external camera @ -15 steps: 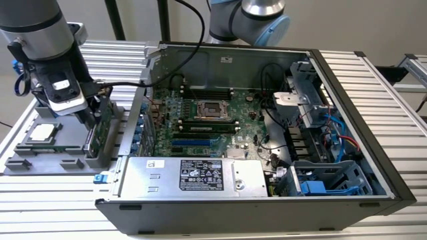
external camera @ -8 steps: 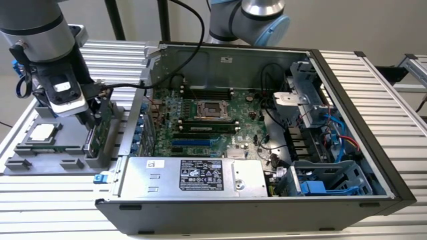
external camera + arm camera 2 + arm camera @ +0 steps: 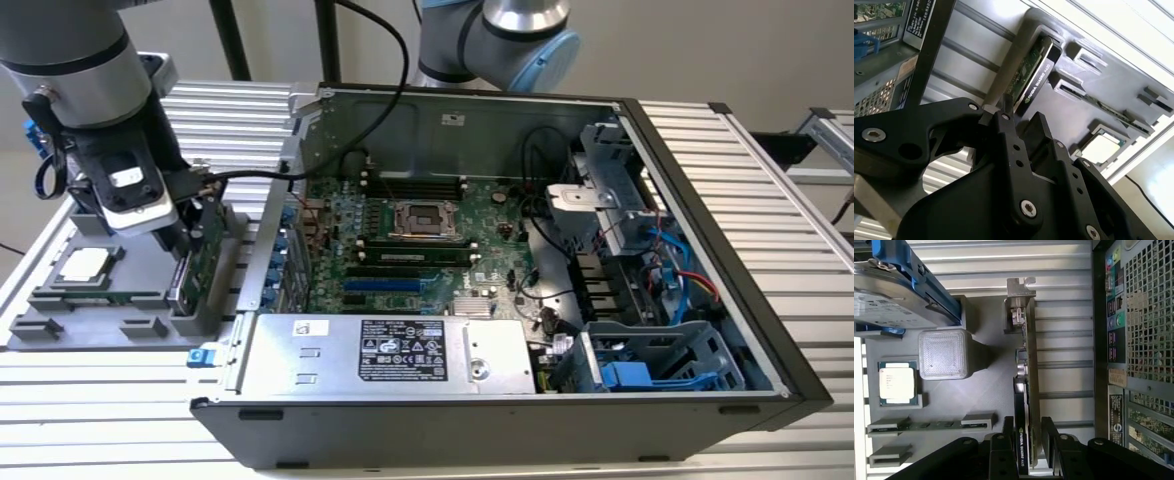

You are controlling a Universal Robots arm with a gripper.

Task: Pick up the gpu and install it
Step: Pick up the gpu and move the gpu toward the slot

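Hand (image 3: 1028, 424) astride gpu (image 3: 1032, 385), upright beside the case (image 3: 534, 420) | clamped or not: not clamped | advice: close first, then lift straight out

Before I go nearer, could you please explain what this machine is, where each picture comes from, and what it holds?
It is a robot arm with a gripper on its end. The exterior view is from a camera off the arm; both wrist views are from cameras near the gripper. An open computer case stands on the slatted table, and on the exterior view's left a grey tray holds parts: a processor chip, a hard drive and the graphics card, standing on edge in its slot. The gripper is down at the card; it does not grip it.
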